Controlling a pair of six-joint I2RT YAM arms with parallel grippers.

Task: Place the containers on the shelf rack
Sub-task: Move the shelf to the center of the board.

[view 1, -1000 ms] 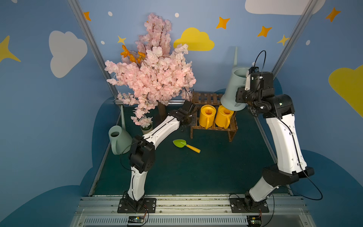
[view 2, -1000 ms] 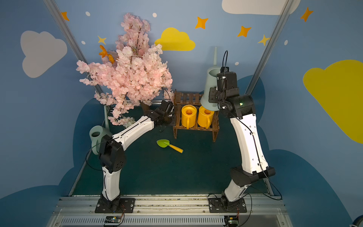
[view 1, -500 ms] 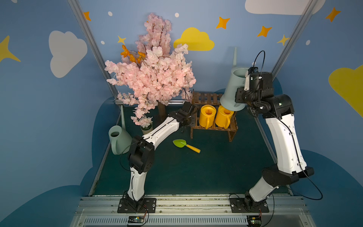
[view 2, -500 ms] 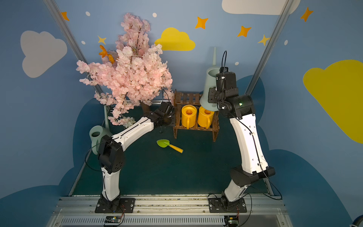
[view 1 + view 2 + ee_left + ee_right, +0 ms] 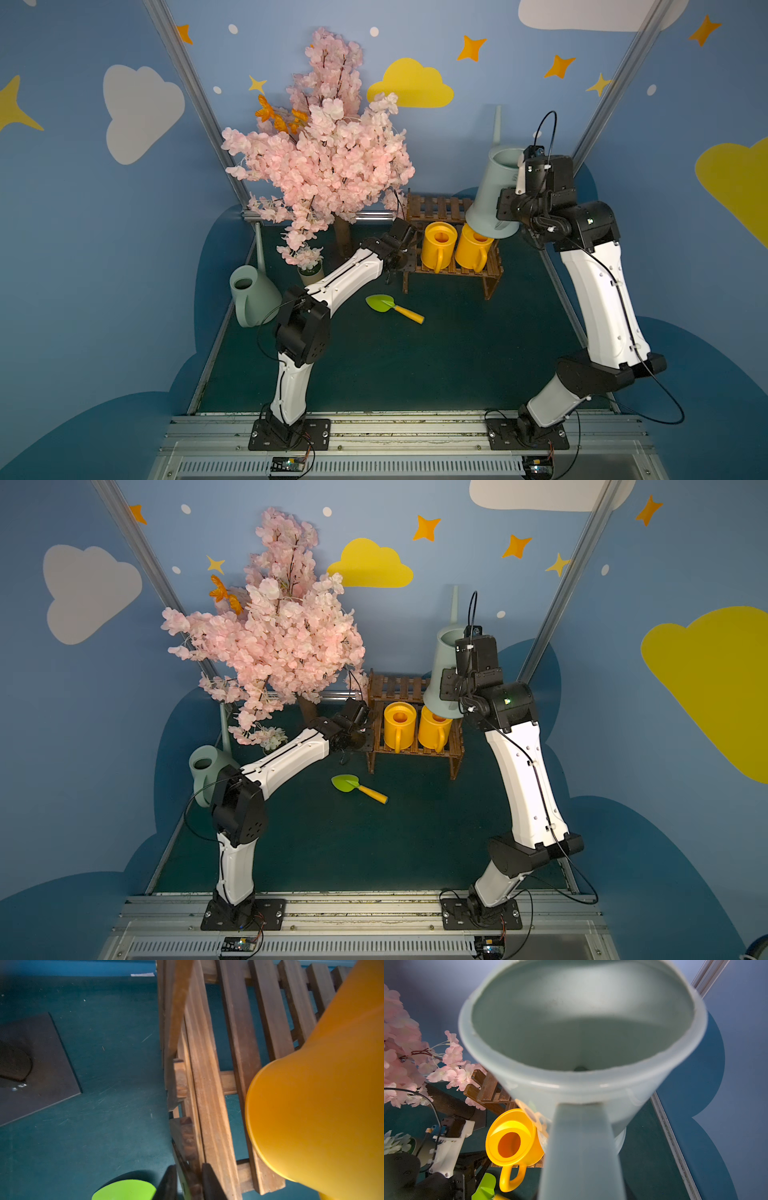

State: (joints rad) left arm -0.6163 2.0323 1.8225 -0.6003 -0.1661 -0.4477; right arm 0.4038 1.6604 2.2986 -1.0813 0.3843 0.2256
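Grey-green watering can aloft over the shelf rack

Pinched tight with the right gripper on that can's handle, carrying it clear of every surface. Tilted, mouth upward, long thin spout pointing up the back wall. Hanging over the right end of the rack in both top views, base overlapping the right-hand yellow can from that angle. Cannot tell whether touching it or just above it.

Down at the rack's left end: closed with the left gripper on a wooden end post, one finger on each side, snug against the wood in the left wrist view.

Outward from there: seated on the lower tier, side by side and touching or nearly so, the right-hand yellow can and the left-hand yellow can, handles facing the robot, upper tier rising just behind them.

Standing upright on the dark green mat, well apart from the rack and close to the left wall: a second grey-green can.

Lying flat in front of the rack, between the two arms: a green trowel with a yellow handle.

Beside the left arm: a small flower pot, under a pink blossom tree.
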